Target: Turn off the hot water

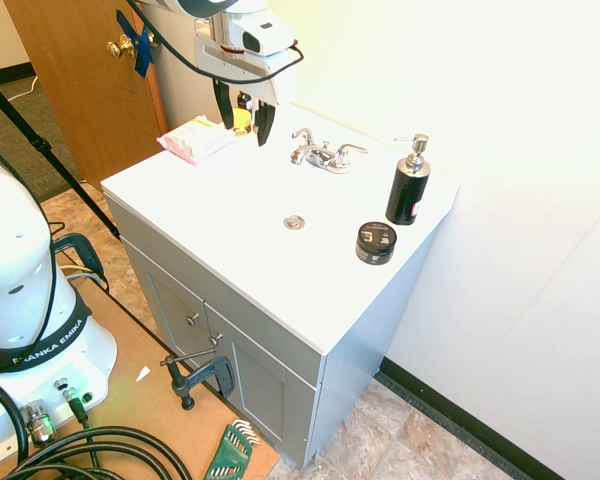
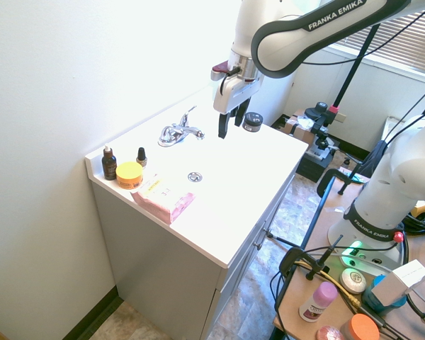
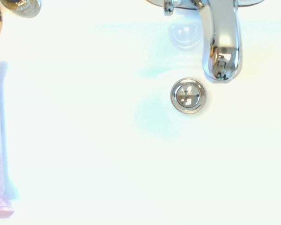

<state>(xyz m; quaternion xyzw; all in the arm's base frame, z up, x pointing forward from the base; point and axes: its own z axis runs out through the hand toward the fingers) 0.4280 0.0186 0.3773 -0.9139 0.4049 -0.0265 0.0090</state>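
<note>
The chrome two-handled faucet (image 1: pixel 325 156) stands at the back of the white sink top (image 1: pixel 230 255), and no water stream shows. Its left lever (image 1: pixel 302 134) is the hot water control; the matching right lever (image 1: pixel 351 151) sits beyond the spout. My gripper (image 1: pixel 243 112) hangs open and empty above the sink, to the left of the left lever and apart from it. From the other side the gripper (image 2: pixel 229 122) hovers just right of the faucet (image 2: pixel 179 132). In the wrist view the spout (image 3: pixel 220 42) ends beside the drain (image 3: pixel 188 95).
A pink package (image 1: pixel 193 139) and a yellow jar (image 2: pixel 129 174) with two small bottles (image 2: pixel 109 163) sit left of the faucet. A black soap dispenser (image 1: pixel 408 186) and a black round tin (image 1: pixel 376 242) stand to the right. The wall runs right behind the faucet.
</note>
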